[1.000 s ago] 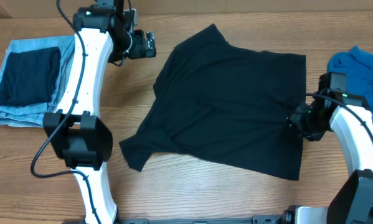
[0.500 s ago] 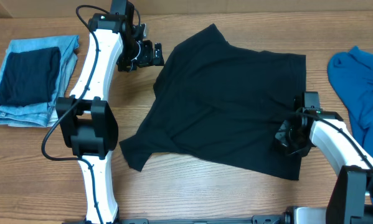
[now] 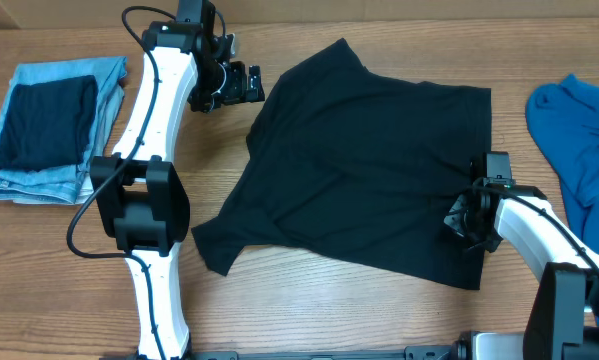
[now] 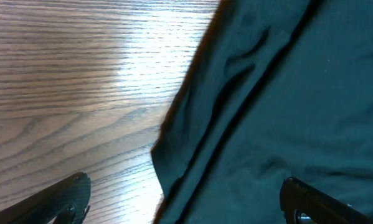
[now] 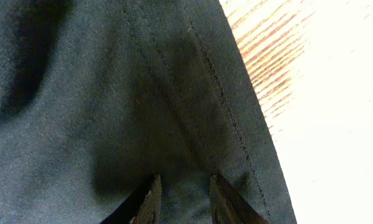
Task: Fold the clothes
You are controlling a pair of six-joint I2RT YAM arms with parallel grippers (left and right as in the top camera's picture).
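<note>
The clothes, a black T-shirt [image 3: 369, 170], lie spread and a little crooked across the middle of the table. My left gripper [image 3: 244, 85] hovers open at the shirt's upper left edge. In the left wrist view its two fingers stand wide apart, one over bare wood, one over the black fabric [image 4: 286, 93], with the gripper [image 4: 183, 200] straddling the shirt's edge. My right gripper [image 3: 462, 220] is down on the shirt's right side near the stitched hem [image 5: 230, 106]. Its fingers [image 5: 152, 199] are drawn close together with a gap still between them over the black fabric.
A folded stack of light-blue jeans [image 3: 34, 175] with a dark folded garment [image 3: 49, 120] on top sits at the far left. A bright blue garment [image 3: 579, 130] lies at the right edge. Bare wood shows in front of the shirt.
The left gripper lowered toward the shirt's upper left edge. The right gripper lowered onto the shirt's right side and its fingers closed in on the fabric.
</note>
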